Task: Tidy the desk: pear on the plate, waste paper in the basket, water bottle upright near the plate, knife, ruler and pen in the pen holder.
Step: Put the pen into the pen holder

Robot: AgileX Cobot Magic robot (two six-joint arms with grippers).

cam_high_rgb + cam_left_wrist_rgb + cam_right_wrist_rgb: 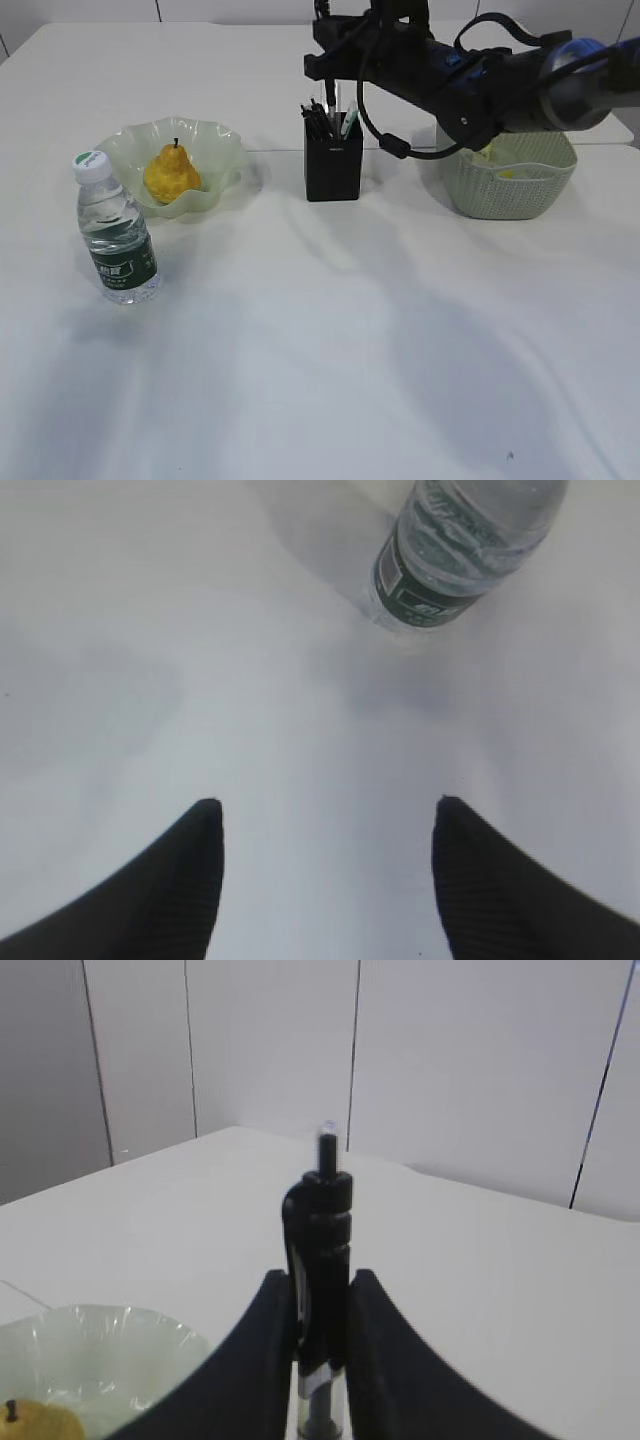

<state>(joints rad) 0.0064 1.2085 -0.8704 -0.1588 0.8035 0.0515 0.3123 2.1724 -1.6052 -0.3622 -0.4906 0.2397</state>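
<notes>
The right tool (320,1300) is clenched on a black pen (320,1220), held above the pen holder (333,160). The left tool (325,825) hangs released over the counter (330,350) near the upright water bottle (465,545); the pear (172,172) sits on the plate (215,140)

Right arm (480,85) stretched leftward across the rear; right gripper (320,1290) pinched on pen (322,1250). Left gripper (325,820) parted wide, empty, pointing down.

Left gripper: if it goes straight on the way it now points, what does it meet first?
Probably the water bottle, slightly right of centre ahead of the open left gripper. Only bare desk lies between; depth is hard to judge.
</notes>
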